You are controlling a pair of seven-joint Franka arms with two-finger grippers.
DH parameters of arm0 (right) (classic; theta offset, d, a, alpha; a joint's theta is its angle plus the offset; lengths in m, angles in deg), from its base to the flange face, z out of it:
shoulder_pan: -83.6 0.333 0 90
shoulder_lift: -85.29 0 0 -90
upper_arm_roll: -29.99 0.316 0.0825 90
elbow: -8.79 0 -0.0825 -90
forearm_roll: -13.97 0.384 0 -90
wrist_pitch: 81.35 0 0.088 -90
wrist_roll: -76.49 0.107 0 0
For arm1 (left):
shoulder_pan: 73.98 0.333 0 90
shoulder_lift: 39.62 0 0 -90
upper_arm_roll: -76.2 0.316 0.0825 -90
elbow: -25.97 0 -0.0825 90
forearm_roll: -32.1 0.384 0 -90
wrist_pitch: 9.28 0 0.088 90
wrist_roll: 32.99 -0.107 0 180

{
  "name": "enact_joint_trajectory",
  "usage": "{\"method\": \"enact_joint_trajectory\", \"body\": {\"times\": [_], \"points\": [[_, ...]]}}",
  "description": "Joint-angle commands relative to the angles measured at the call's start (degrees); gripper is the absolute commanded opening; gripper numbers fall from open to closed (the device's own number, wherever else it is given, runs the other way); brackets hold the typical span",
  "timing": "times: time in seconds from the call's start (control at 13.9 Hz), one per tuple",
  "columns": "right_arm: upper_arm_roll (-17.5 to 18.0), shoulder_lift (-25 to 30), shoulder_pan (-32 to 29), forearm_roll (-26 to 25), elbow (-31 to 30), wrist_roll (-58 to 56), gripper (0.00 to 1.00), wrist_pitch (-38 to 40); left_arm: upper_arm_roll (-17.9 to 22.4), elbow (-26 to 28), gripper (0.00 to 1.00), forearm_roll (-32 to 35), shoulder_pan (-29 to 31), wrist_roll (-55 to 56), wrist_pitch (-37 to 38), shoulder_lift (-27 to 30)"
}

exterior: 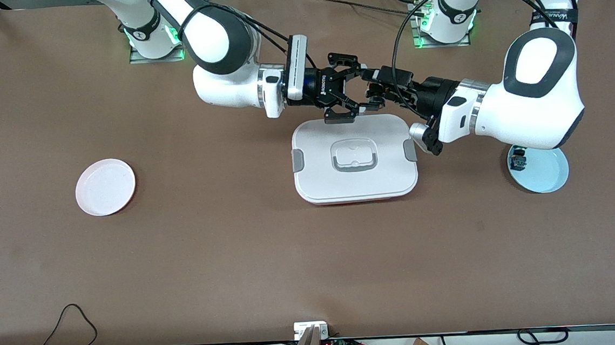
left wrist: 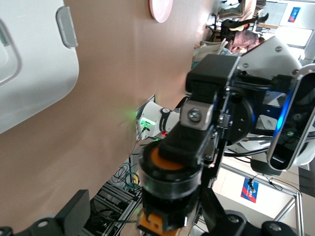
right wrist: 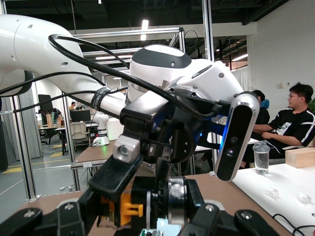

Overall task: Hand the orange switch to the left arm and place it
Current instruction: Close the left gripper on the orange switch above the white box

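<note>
The orange switch (left wrist: 167, 169), a small black cylinder with orange ends, hangs in the air over the edge of the box nearest the robot bases. My right gripper (exterior: 362, 88) is shut on it, its fingers pressing both ends (right wrist: 130, 209). My left gripper (exterior: 372, 90) faces it from the left arm's end of the table. It stands open, with its fingers (left wrist: 74, 211) spread clear of the switch body. The box (exterior: 319, 182), white with grey side clasps, rests on the table under both hands.
A white plate (exterior: 105, 186) lies toward the right arm's end of the table. A light blue plate (exterior: 548, 172) holding a small dark component (exterior: 518, 160) lies toward the left arm's end, partly under the left arm's elbow.
</note>
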Motion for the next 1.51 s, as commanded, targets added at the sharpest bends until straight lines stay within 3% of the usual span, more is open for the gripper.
{"method": "enact_joint_trajectory", "body": {"times": [0.0,0.29,0.36,0.43,0.5,0.58,0.79,0.94,1.44], "points": [[0.01,-0.1,0.46,1.87,1.07,-2.01,0.01,-1.19,0.17,-0.38,1.0,-3.6,1.99,-1.65,-0.21,-0.17],[0.01,-0.1,0.55,1.87,1.07,-2.01,0.01,-1.19,-0.7,-0.29,1.0,-8.36,2.7,-3.31,0.23,-0.97],[0.01,-0.1,0.55,1.87,1.07,-2.01,0.01,-1.19,-0.97,0.84,0.94,-10.72,3.14,-4.8,0.23,-1.14],[0.01,-0.1,0.55,1.87,1.07,-2.01,0.01,-1.19,-1.06,1.81,0.74,-12.05,3.49,-6.55,0.32,-1.05],[0.01,-0.1,0.55,1.87,1.07,-2.01,0.01,-1.19,-0.97,1.91,0.66,-12.06,3.49,-7.35,0.41,-1.05],[0.01,-0.1,0.55,1.87,1.07,-2.01,0.01,-1.19,-0.97,1.91,0.63,-12.06,3.49,-7.54,0.41,-1.14],[0.01,-0.18,0.55,1.87,1.07,-2.01,0.01,-1.19,-0.97,1.91,0.31,-11.89,3.49,-8.15,0.41,-1.05],[0.01,-0.1,0.55,1.87,1.07,-2.01,0.01,-1.19,-0.97,1.82,0.17,-11.89,3.41,-8.15,0.41,-0.88],[0.01,-0.1,0.55,1.7,1.07,-2.01,0.01,-1.19,-1.06,1.64,0.15,-11.89,3.41,-8.15,0.41,-0.88]]}}
